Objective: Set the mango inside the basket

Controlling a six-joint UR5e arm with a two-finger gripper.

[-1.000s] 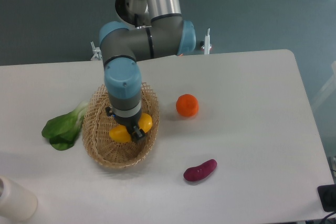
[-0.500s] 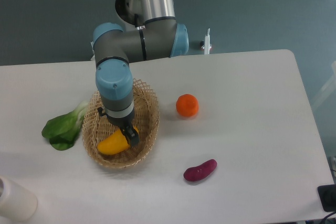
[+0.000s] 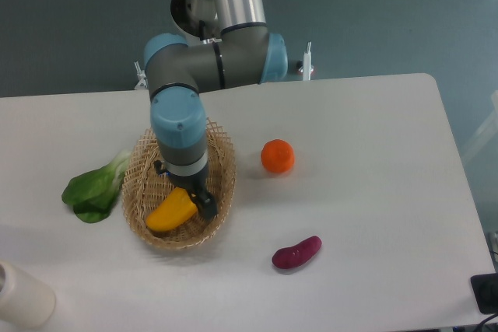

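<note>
While the arm hangs over the white worktop (image 3: 366, 153), let us look from the left. At the bottom left corner is a bit of a white cup (image 3: 22, 299). Next comes a green leaf (image 3: 95, 190), lying just beside the basket (image 3: 138, 184) on its left.

The mango (image 3: 171, 210) now lies inside the basket, on its floor, with its orange end to the left. A second ago it was up higher, held across the jaws. Then it came down and tipped over, and since then it has hardly moved. The gripper (image 3: 201, 201) sits at the right end of the mango, and it has shifted a little to the right. The grey wrist hides most of the jaws, but they have let go of the mango.

I think the job is almost done. The mango is where it should be. What is left is to lift straight up so the basket rim is not bumped.

To the right of the basket is an orange (image 3: 277, 155), well apart. Lower down is a purple sweet potato (image 3: 296, 253). Neither is in the way
</note>
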